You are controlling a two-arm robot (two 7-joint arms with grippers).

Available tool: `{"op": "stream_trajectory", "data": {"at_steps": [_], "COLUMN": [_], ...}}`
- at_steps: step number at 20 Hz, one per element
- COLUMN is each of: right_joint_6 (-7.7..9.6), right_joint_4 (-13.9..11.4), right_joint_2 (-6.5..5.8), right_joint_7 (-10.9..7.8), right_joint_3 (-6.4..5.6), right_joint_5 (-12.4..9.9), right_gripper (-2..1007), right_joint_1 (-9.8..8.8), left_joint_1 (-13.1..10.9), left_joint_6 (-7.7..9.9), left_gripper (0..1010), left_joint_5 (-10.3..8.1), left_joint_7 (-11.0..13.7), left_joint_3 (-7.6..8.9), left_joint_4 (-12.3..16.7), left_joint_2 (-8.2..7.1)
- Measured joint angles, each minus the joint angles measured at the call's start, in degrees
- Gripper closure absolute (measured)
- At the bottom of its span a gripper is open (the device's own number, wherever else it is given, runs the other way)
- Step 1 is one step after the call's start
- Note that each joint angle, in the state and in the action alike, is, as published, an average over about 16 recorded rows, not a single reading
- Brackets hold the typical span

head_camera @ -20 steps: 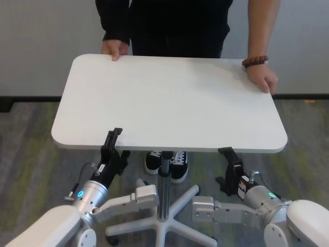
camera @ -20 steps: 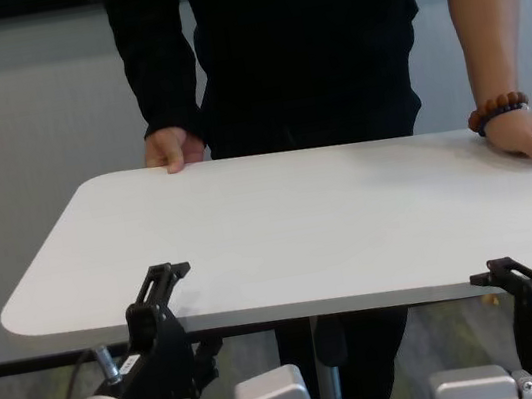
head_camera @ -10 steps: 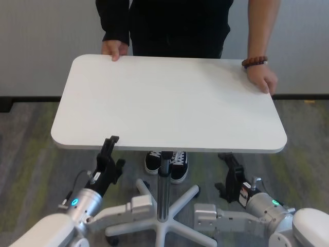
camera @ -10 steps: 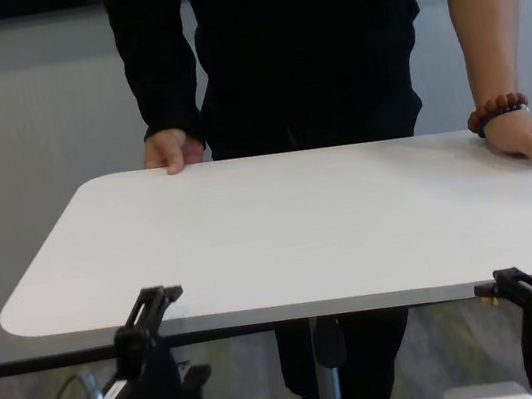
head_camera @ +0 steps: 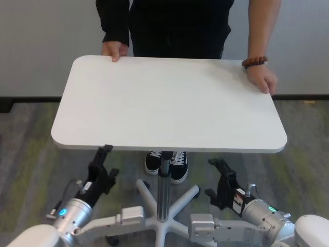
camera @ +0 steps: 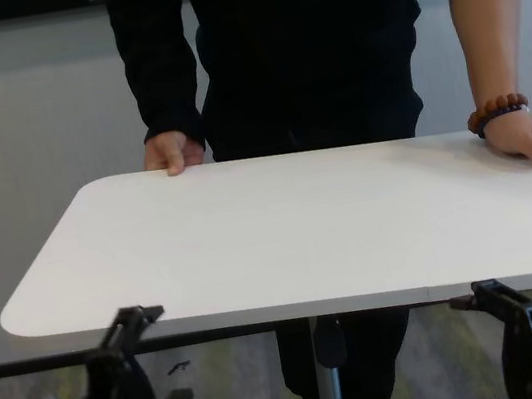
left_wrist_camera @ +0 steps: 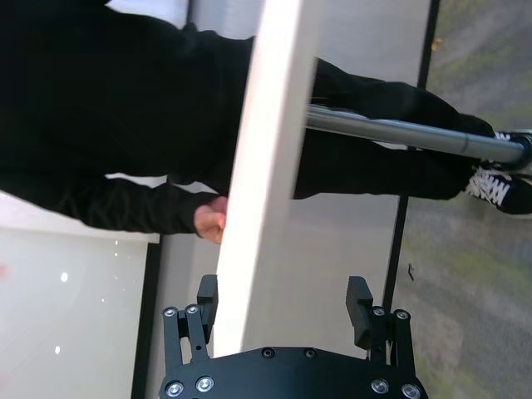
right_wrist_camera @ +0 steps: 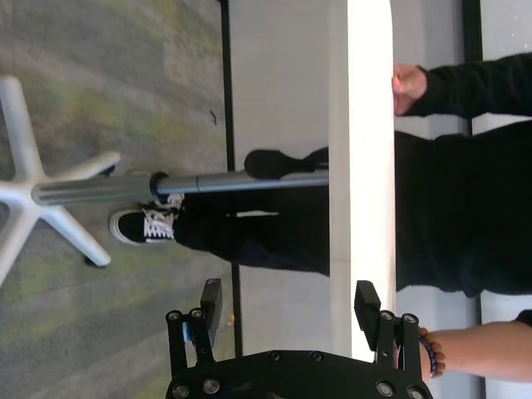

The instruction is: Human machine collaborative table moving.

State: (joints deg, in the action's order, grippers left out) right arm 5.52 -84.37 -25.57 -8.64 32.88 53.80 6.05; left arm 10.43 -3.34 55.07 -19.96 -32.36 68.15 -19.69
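The large white rectangular table (head_camera: 169, 103) with rounded corners stands in the middle of the head view on a slim grey metal pole (head_camera: 164, 185) with a white star-shaped base (head_camera: 169, 218), over a grey and green carpet (head_camera: 31, 154). On the far side stands the human in a black long-sleeved top (head_camera: 175, 25). One hand (head_camera: 114, 50) holds the far edge near the corner on the robot's left, and the other hand (head_camera: 262, 80), with a brown bead bracelet (head_camera: 255, 62) on the wrist, rests on the edge at the robot's right. The black two-finger left gripper (head_camera: 101, 163) is just below the near edge of the table, on the left side; its fingers (left_wrist_camera: 359, 299) are spread open with the thin edge between them, and it does not clamp it. The black right gripper (head_camera: 222, 174) is lower, under the near edge to the right of the pole, also open with the edge between its fingers (right_wrist_camera: 366, 304).
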Motion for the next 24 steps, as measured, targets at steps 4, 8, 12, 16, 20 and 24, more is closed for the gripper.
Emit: {"op": "stream_trajectory", "data": {"at_steps": [4,8,12,16,20,24], "right_joint_6": [-0.98,-1.84,-3.02,-4.79,-6.93,-9.42], "right_joint_4": [-1.7,-3.3,-4.7,-5.6,-5.9,-5.6], "right_joint_2": [-0.45,-0.84,-1.12,-1.31,-1.40,-1.43], "right_joint_7": [-0.05,0.12,0.57,1.33,2.12,2.95], "right_joint_3": [0.13,0.02,-0.27,-0.72,-1.26,-1.93], "right_joint_5": [-0.7,-1.5,-2.5,-4.0,-5.9,-8.1], "right_gripper": [5,5,5,5,5,5], "right_joint_1": [-0.62,-1.22,-1.66,-2.01,-2.26,-2.39], "left_joint_1": [-2.2,-3.9,-4.9,-5.4,-5.5,-5.6], "left_joint_6": [-1.81,-4.51,-7.63,-10.57,-12.87,-14.46], "left_gripper": [9,9,9,9,9,9], "left_joint_5": [-2.81,-6.61,-10.90,-15.27,-19.40,-22.52], "left_joint_7": [2.5,5.2,8.3,11.5,14.3,16.3], "left_joint_3": [1.68,3.51,5.21,6.64,8.05,9.36], "left_joint_4": [5.0,9.2,12.5,14.0,14.5,14.5], "left_joint_2": [-1.62,-2.80,-3.56,-3.98,-4.11,-4.03]}}
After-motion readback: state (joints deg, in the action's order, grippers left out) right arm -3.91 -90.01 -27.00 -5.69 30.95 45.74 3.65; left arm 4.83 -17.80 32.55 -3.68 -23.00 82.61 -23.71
